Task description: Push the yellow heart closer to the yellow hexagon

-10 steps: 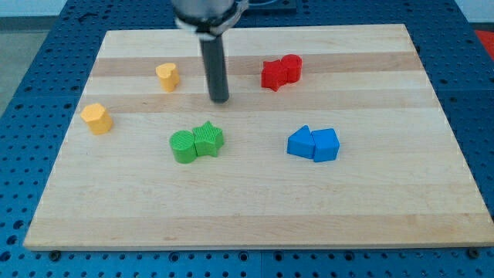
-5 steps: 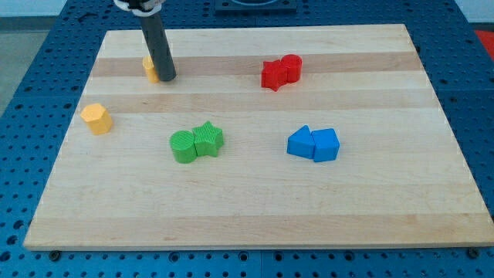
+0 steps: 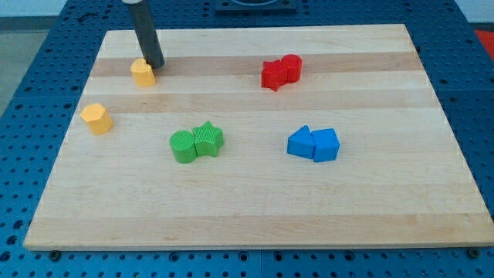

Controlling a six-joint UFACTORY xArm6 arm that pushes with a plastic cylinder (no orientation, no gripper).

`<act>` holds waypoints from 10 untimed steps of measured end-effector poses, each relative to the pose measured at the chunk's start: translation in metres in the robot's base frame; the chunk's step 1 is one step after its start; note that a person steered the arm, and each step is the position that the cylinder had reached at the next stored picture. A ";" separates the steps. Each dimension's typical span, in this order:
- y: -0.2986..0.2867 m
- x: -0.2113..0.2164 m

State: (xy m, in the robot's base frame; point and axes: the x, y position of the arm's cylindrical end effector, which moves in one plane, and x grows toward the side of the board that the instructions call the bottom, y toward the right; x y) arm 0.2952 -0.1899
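The yellow heart [image 3: 142, 73] lies on the wooden board [image 3: 255, 193] near the view's upper left. The yellow hexagon [image 3: 97, 118] sits below and to the left of it, near the board's left edge, well apart from the heart. My tip [image 3: 154, 64] stands just above and to the right of the heart, touching or almost touching its upper right side. The dark rod rises from there to the view's top edge.
Two red blocks [image 3: 280, 72] sit together at the upper middle right. A green round block [image 3: 184, 146] touches a green star [image 3: 208, 139] at the centre. Two blue blocks [image 3: 313, 144] sit together at the right.
My tip swung left from the board's middle to the heart's right side, then around to its upper right. The heart slid left, toward the hexagon.
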 end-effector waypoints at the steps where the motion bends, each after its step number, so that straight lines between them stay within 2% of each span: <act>1: -0.031 0.004; 3: -0.050 0.027; 5: -0.018 0.014; 7: -0.021 0.045; 10: -0.032 0.062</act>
State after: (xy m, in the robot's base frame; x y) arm 0.3573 -0.2216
